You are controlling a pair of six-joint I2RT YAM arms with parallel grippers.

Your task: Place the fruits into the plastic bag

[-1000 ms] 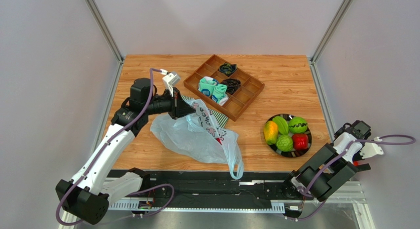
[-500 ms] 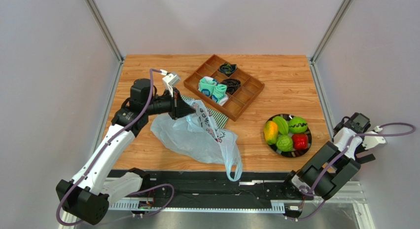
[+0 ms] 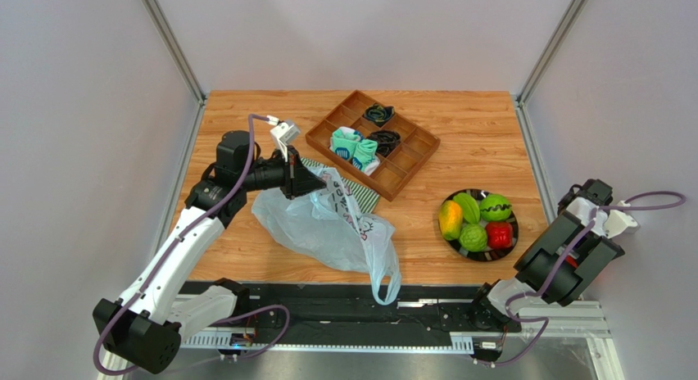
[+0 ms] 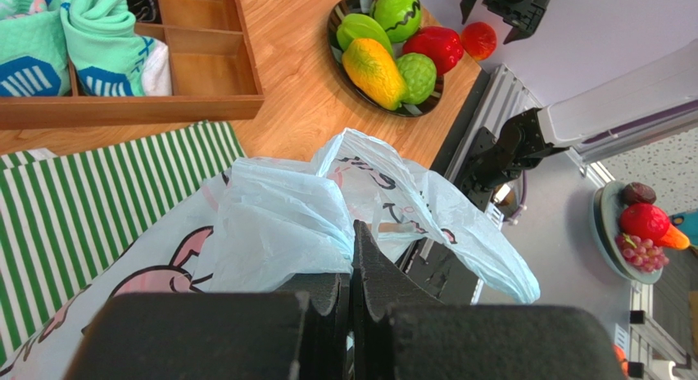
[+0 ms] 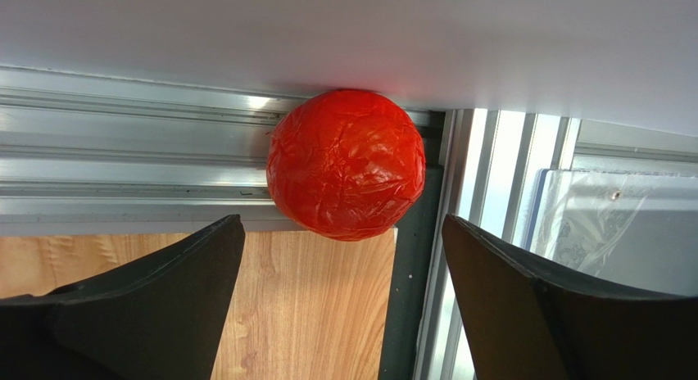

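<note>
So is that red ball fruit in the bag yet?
Out. The red fruit sits against the metal rail, ahead of the open right fingers, untouched.

Your two arms match. Left arm (image 3: pixel 176 253) and right arm (image 3: pixel 565 261) have white link shells on black joint housings, with chunky black blocks at the base end. A purple cable (image 3: pixel 248 134) runs loose along each and loops out just behind the hand. A white camera block (image 3: pixel 284 134) sits behind the left hand (image 4: pixel 351 265). Right hand (image 5: pixel 342 224) fingers (image 5: pixel 147 306) are matte black, broad wedges with smooth inner faces. The left fingers are the same black.
</note>
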